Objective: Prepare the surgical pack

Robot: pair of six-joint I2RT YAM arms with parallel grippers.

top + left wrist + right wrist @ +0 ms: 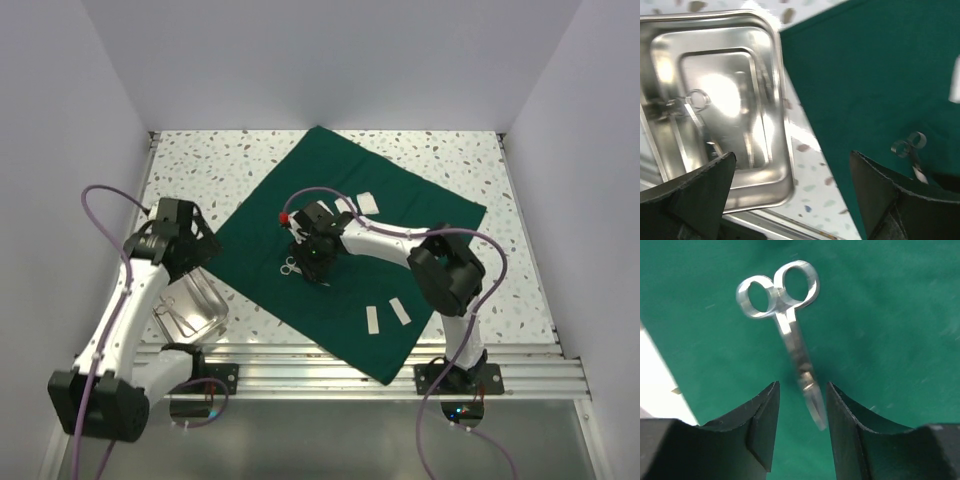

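**desk:** what's overhead?

**me:** the dark green drape (340,330) lies open and flat, a diamond across the middle of the speckled worktop (200,160). my right arm (380,238) reaches to the drape's centre, where scissors (290,266) lie. there are white pads (372,320) on the cloth at 5 o'clock, and another at 1. the steel tray (205,312) sits on the worktop off the drape's 8 o'clock edge, with my left arm (125,320) over it.

**desk:** left wrist?

**me:** the left jaws are spread wide with nothing between them. the tray (775,75) fills 10 o'clock, and a ring-handled instrument (697,100) lies inside it. the drape (865,65) takes the right side, just beside the tray. a strip of worktop (805,150) shows between them. the scissors (910,145) lie at 4 o'clock.

**desk:** right wrist?

**me:** the right jaws stand partly apart, straddling the scissors' blades. i see a gap on each side, narrower on the right, so they're not pinching. the scissors (790,330) lie flat on the drape (890,315) with their rings toward 12. a white patch sits at 8 o'clock, and i can't tell what it is.
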